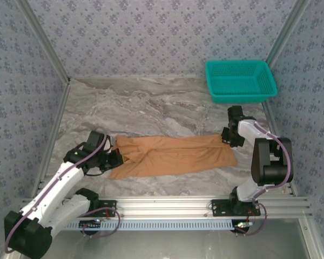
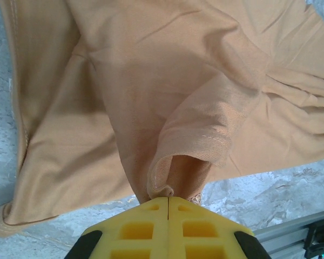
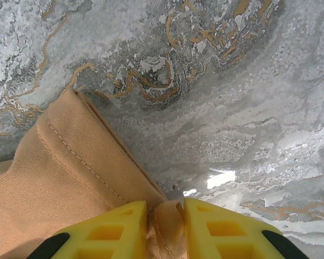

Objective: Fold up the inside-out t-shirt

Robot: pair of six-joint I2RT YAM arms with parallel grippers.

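The inside-out t-shirt (image 1: 173, 156) lies as a long orange-tan band across the near part of the marble table, hem end to the right. My left gripper (image 1: 114, 158) is at its left end. In the left wrist view this gripper (image 2: 167, 197) is shut on a gathered bunch of the t-shirt (image 2: 178, 81), which hangs lifted in folds. My right gripper (image 1: 227, 137) is at the right end's far corner. In the right wrist view its jaws (image 3: 166, 206) stand a little apart, with a stitched fold of the t-shirt (image 3: 54, 178) lying between the yellow fingers (image 3: 119, 224).
A teal plastic basket (image 1: 243, 97) stands at the back right of the table. The aluminium rail (image 1: 167, 205) holding both arm bases runs along the near edge. Patterned walls close in the left, back and right. Bare marble (image 1: 151, 102) lies behind the shirt.
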